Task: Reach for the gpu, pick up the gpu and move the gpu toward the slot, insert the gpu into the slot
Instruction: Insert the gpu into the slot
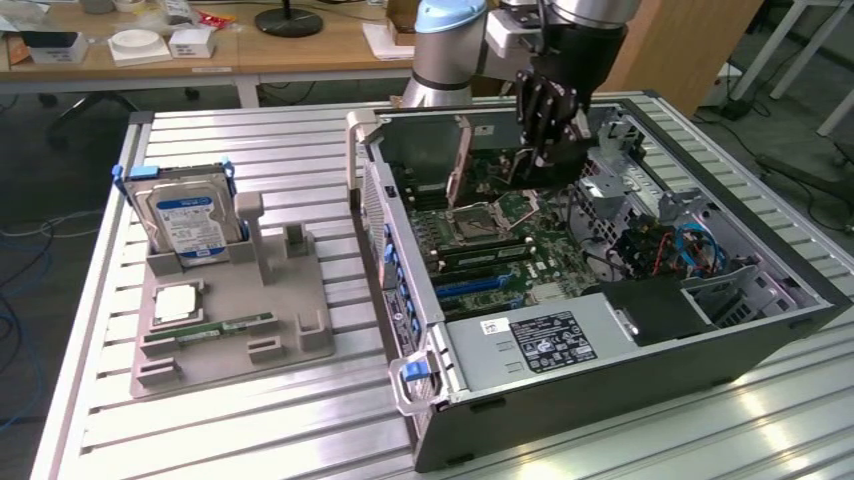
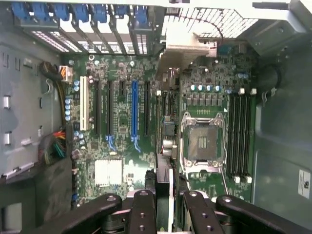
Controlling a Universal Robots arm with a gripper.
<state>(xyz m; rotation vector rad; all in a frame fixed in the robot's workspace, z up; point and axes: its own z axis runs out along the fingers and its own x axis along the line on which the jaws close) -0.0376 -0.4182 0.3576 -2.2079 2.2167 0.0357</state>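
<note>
Gpu (image 1: 547,170) pickup looks done: the card hangs under the claw (image 1: 547,150) inside the open computer case (image 1: 787,300), well apart from the grey tray (image 1: 214,340) on the exterior view's left. On that tray stand the hard drive (image 1: 187,215) and the small memory stick (image 1: 220,327), and one upright holder beside them has nothing in it. So reaching and lifting are behind, as far as I can judge, and the carry toward the slot is under way. The insertion is not yet done.

In the wrist view the card is seen edge-on, a thin strip running out from between the two pairs of black fingers (image 2: 144,209) over the motherboard (image 2: 122,170). It lies between the row of long expansion slots, among them the blue slot (image 2: 134,112), and the square processor socket (image 2: 202,141). It does not line up with any slot, and it appears to be above the board rather than touching it, though from this angle the height is hard to read.

The claw is partly closed, its fingers clamped on the card's two flat faces near one end. Nothing else is touched by the fingers. The pale metal piece (image 2: 187,46) at the far end of the strip is probably the card's end plate, but I would not swear to it.
</note>
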